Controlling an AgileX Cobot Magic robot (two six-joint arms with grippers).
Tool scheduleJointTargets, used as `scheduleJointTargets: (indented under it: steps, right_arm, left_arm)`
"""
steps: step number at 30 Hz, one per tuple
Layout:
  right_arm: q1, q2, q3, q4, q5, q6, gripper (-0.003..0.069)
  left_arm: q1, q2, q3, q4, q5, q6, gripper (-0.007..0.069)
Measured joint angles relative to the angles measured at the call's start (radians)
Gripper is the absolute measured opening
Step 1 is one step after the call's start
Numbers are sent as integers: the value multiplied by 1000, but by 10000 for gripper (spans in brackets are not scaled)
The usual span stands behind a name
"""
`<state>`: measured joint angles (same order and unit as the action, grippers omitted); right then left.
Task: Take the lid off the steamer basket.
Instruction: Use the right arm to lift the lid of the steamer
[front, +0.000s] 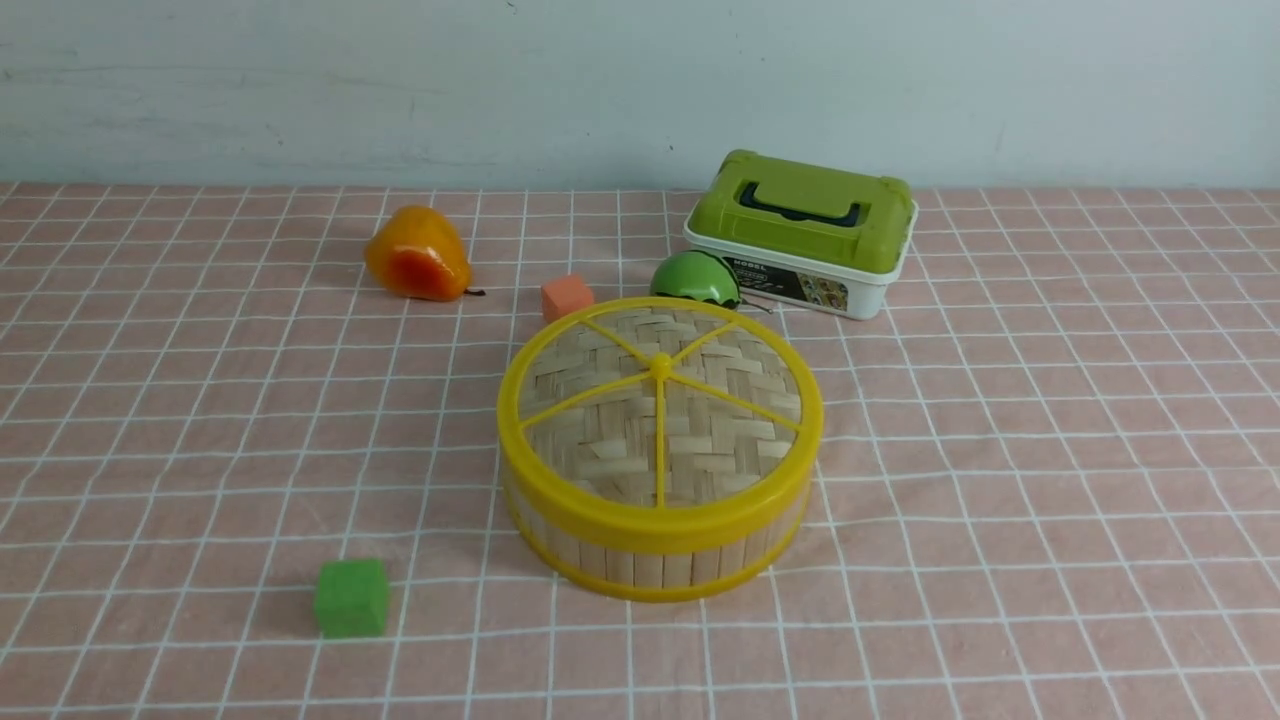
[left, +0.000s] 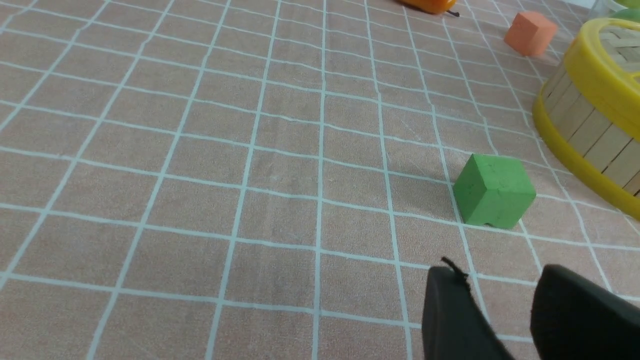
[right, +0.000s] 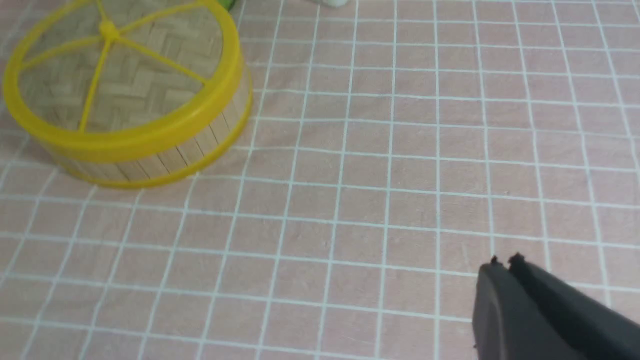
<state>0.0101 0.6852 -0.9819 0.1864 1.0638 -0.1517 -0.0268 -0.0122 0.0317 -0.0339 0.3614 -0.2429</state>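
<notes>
Approaching the basket: right gripper (right: 505, 260), fingers together and empty, and left gripper (left: 492, 270), fingers apart and empty, stand nearer the robot than the steamer basket (front: 648, 570). The lid (front: 600, 450) sits on the basket. The right gripper should open above the knob (front: 660, 366), close squarely, then lift straight, keeping the rim level.
</notes>
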Motion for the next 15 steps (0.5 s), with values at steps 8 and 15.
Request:
scheduleJointTargets:
  steps: [8,15]
  right_arm:
    - [28,438,-425,108,185,-186,-6]
    - [267,741,-670,16,187,-176,0]
  left_arm:
    - [0,0,0,0,0,0,239]
    - [0,0,0,0,0,0,239]
